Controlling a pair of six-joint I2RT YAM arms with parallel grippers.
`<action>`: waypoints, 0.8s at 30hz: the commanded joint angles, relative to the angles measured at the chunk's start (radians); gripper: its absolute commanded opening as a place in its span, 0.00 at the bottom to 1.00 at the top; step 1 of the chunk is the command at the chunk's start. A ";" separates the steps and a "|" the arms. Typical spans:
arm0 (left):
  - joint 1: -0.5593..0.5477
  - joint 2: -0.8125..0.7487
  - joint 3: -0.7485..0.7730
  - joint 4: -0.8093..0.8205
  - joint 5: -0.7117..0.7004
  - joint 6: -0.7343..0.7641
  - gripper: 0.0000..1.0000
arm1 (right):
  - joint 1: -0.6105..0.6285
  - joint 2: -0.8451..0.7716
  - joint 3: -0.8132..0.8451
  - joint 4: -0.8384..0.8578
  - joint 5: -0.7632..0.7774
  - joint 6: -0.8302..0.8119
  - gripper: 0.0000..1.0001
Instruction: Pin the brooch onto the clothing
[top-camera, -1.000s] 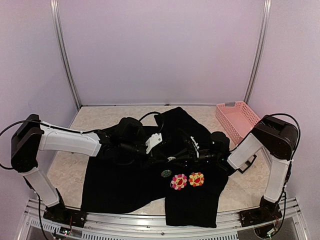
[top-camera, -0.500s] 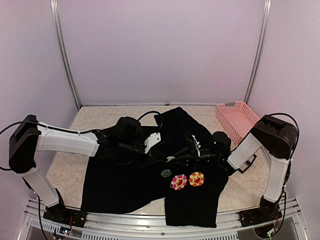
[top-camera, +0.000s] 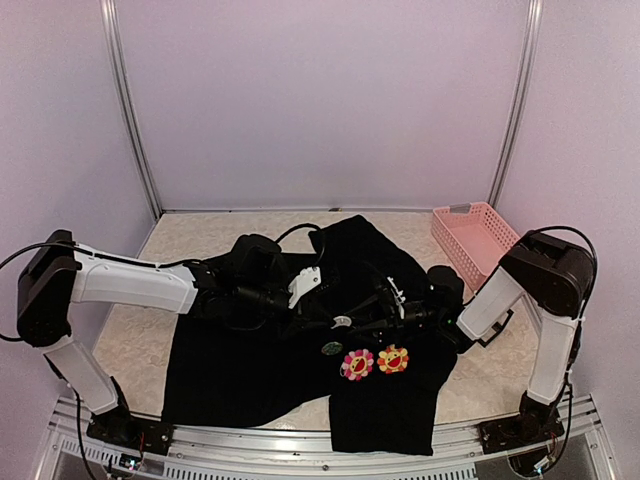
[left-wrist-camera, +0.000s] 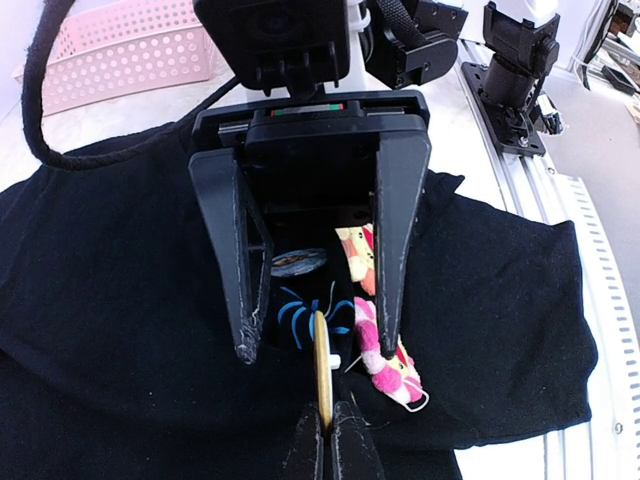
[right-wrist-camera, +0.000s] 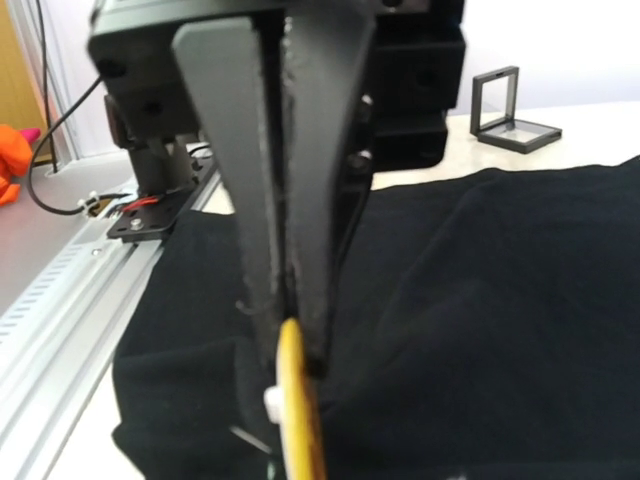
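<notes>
The black shirt (top-camera: 250, 370) lies spread on the table, with pink (top-camera: 357, 364) and orange (top-camera: 392, 358) flower badges on its front. In the left wrist view my left gripper (left-wrist-camera: 325, 432) is shut on the edge of a round gold brooch (left-wrist-camera: 322, 365) held upright just above the light-blue star mark (left-wrist-camera: 295, 312). My right gripper (left-wrist-camera: 315, 348) faces it with its jaws part open, one finger on each side of the brooch. In the right wrist view the left gripper (right-wrist-camera: 287, 330) is seen shut on the brooch (right-wrist-camera: 298, 410). From above, both grippers meet at the brooch (top-camera: 342, 321).
A small round dark badge (top-camera: 331, 348) sits on the shirt by the flowers. A pink basket (top-camera: 478, 238) stands at the back right. A small clear display case (right-wrist-camera: 510, 105) stands on the table. The metal rail (top-camera: 300, 455) runs along the near edge.
The right wrist has shifted very slightly. The left gripper still holds the brooch in the same place.
</notes>
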 joint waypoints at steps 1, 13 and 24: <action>0.000 -0.023 -0.004 0.012 0.035 0.001 0.00 | -0.008 0.020 0.008 0.059 -0.020 0.014 0.49; -0.003 -0.028 -0.001 0.010 0.037 0.008 0.00 | 0.023 0.061 0.029 0.119 0.000 0.049 0.22; -0.006 -0.031 -0.002 0.011 0.033 0.008 0.00 | 0.024 0.079 0.056 0.121 -0.005 0.075 0.26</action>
